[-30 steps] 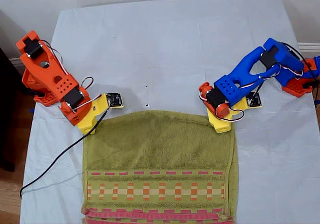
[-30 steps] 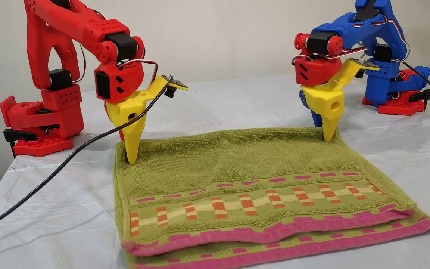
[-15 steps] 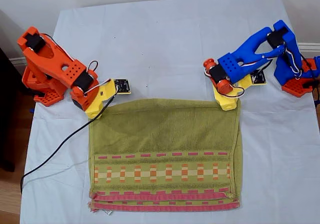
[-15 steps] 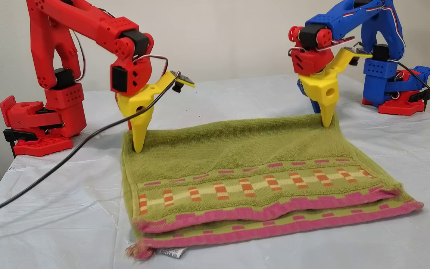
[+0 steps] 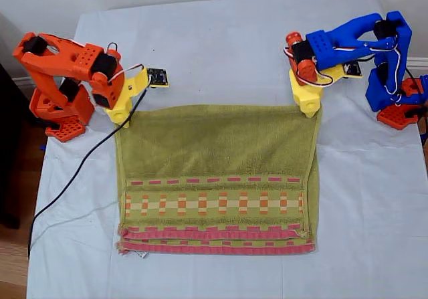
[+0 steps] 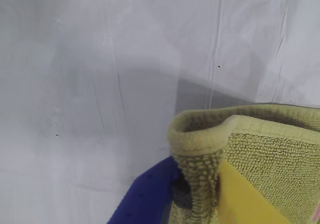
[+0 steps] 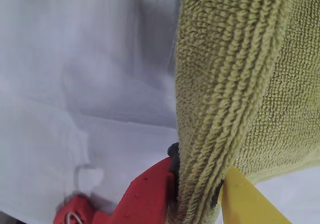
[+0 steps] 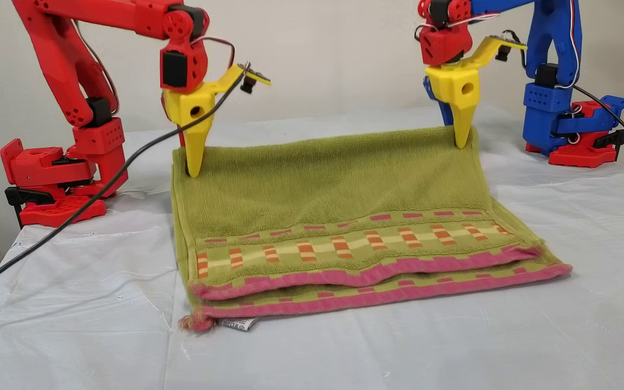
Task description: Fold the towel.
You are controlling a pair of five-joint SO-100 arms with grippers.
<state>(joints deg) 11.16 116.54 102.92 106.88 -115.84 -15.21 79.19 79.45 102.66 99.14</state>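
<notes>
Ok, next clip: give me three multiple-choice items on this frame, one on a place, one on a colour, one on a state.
1. Where does my first gripper grip the towel?
A. At the far corner on the exterior view's right
B. On a pink-red border
C. In the middle of the checked band

2. What colour are the towel's end borders?
A. Blue
B. Pink-red
C. Black

3. How does the towel's far edge sit?
A. Flat on the sheet
B. Raised off the sheet between both grippers
C. Bunched into a ball

Answers:
1. A, as the first wrist view shows the fingers pinching an olive corner.
2. B, as two pink-red strips lie stacked at the near end.
3. B, as the other view shows the edge hanging from my first gripper and my second gripper.
</notes>
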